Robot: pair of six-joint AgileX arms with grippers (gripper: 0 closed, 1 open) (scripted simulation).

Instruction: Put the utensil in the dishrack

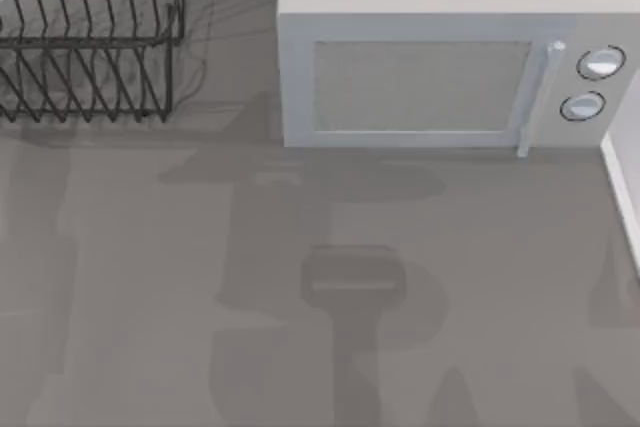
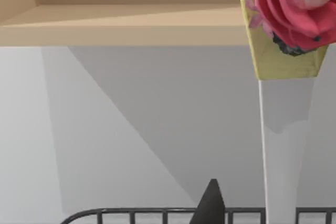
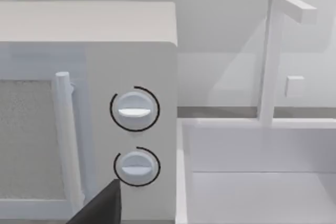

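Spoon: can't locate it from these views. Dishrack [image 1: 90, 37] sits at the tabletop's [image 1: 150, 277] far left corner, slanted wires up, rim [image 2: 157, 212] also seen from the left wrist camera, so the left arm looks aimed over it. A dark fingertip [image 2: 210, 205] pokes in there; jaws' state I cannot tell. Beyond it: wall shelf [image 2: 121, 24] and a pink flower [image 2: 289, 9]. Right arm faces the microwave [image 1: 440, 57] dials [image 3: 134, 109] and a sink [image 3: 252, 182] beside it, likely parked; one fingertip [image 3: 102, 208] visible, jaws unreadable too.
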